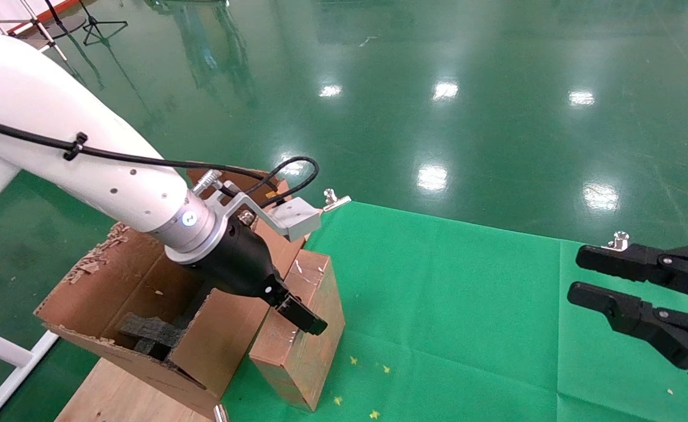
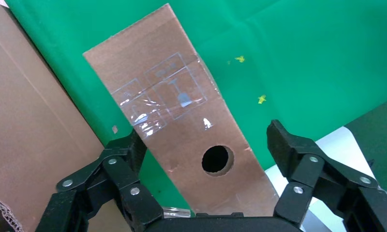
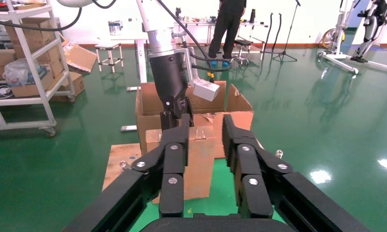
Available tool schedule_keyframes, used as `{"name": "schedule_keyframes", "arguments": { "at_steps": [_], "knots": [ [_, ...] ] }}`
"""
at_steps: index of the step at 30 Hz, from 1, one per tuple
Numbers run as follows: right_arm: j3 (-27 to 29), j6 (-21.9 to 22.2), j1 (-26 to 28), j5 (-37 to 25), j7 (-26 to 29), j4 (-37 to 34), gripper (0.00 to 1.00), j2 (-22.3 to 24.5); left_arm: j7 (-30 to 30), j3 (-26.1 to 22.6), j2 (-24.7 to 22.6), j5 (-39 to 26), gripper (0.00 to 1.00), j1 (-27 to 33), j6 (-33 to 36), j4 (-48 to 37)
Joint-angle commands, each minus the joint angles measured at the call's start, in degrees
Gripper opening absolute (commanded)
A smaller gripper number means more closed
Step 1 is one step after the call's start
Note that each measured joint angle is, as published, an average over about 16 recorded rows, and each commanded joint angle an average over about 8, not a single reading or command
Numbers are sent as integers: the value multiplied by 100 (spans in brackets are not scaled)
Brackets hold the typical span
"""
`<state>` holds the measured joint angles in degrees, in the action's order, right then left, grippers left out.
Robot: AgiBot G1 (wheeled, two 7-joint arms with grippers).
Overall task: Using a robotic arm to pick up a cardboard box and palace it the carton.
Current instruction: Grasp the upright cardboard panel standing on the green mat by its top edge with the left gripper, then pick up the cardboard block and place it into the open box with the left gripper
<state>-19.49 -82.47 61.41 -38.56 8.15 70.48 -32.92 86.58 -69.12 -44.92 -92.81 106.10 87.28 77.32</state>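
The small reddish-brown cardboard box (image 1: 314,351) stands on edge on the green cloth, just beside the carton (image 1: 132,275). The carton is large and brown, with torn upright flaps and black foam (image 1: 150,334) inside. My left gripper (image 1: 297,313), on the white arm, is open and low over the box's top. In the left wrist view (image 2: 204,135) its fingers (image 2: 128,150) straddle the narrow top face of the box (image 2: 177,111), which has a round hole; neither pad presses on it. My right gripper (image 1: 578,274) is nearly shut and empty, parked at the far right; in its own view (image 3: 205,123) the box (image 3: 196,159) and carton (image 3: 150,104) lie beyond it.
The green cloth (image 1: 467,305) covers the table to the right of the box. A wooden board (image 1: 103,392) lies under the carton. A metal clamp (image 1: 335,199) sits on the cloth's far edge. A shelf rack (image 3: 22,63) and a standing person (image 3: 230,24) are far off.
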Motion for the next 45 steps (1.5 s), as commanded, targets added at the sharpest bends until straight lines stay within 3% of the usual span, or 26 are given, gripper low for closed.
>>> {"name": "schedule_keyframes", "arguments": {
  "at_steps": [1, 13, 19, 33, 45],
  "knots": [
    [0, 0, 0, 0, 0, 0, 100, 0, 4, 4, 1, -2, 0, 0, 3, 0],
    [0, 0, 0, 0, 0, 0, 100, 0, -12, 16, -6, -2, 0, 13, 1, -36],
    [0, 0, 0, 0, 0, 0, 100, 0, -376, 179, 100, 96, 0, 269, -83, -76],
    [0, 0, 0, 0, 0, 0, 100, 0, -1617, 1257, 1520, -10, 0, 1543, -898, -150],
    [0, 0, 0, 0, 0, 0, 100, 0, -2434, 883, 2172, -844, 0, 1379, -486, -1058]
  ]
}}
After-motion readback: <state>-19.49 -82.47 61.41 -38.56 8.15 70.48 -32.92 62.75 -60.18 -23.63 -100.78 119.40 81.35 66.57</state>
